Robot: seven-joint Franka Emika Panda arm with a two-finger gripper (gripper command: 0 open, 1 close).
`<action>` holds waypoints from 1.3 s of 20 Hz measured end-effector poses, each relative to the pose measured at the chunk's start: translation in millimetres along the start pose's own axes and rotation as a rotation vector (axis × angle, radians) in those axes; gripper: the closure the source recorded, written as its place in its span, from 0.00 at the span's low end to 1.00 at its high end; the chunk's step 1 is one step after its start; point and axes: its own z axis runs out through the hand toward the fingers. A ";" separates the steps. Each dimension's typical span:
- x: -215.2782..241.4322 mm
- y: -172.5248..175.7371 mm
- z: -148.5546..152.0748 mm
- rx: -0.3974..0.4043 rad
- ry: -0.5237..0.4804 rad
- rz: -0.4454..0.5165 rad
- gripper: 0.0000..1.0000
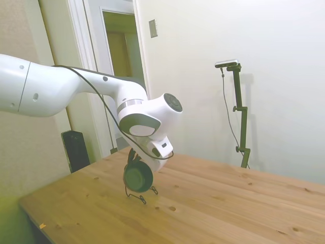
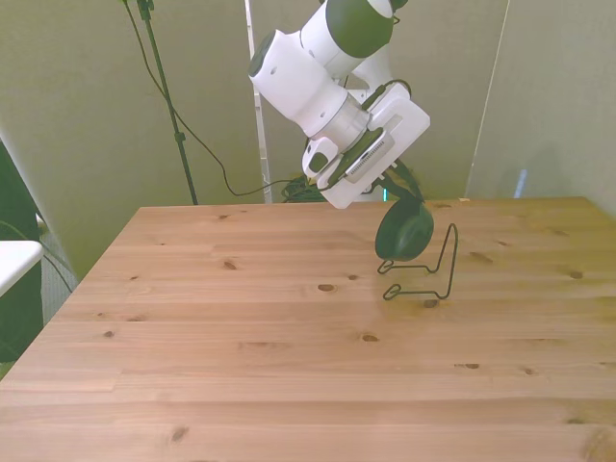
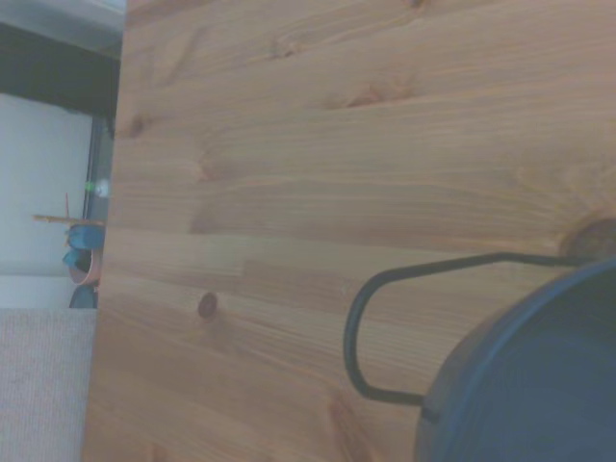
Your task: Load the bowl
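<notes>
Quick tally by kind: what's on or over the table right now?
Bowl: 1, dark green, tilted on edge at the rack
Wire rack: 1, black
Total: 2

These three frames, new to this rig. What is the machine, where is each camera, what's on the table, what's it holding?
It is one white robot arm with a two-finger gripper at a wooden table. One picture is from a camera off the table's side, one from across the table, and one from the wrist, close up and blurred. On the table stands a thin black wire rack. The gripper holds a dark green bowl tilted on edge at that rack; the fingers themselves are visible, pinching the bowl's top rim. Nothing else lies on the table.
</notes>
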 end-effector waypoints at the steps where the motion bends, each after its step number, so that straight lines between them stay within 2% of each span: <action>1: -0.1 -0.4 1.3 0.004 -0.004 -0.012 1.00; 6: 1.4 -3.4 -2.4 0.101 -0.011 -0.026 1.00; 10: 2.0 -2.5 5.0 0.167 -0.020 0.005 1.00; 16: 5.0 -2.1 24.2 0.155 -0.029 0.150 1.00; 26: 13.4 -3.9 21.6 0.165 -0.026 0.176 1.00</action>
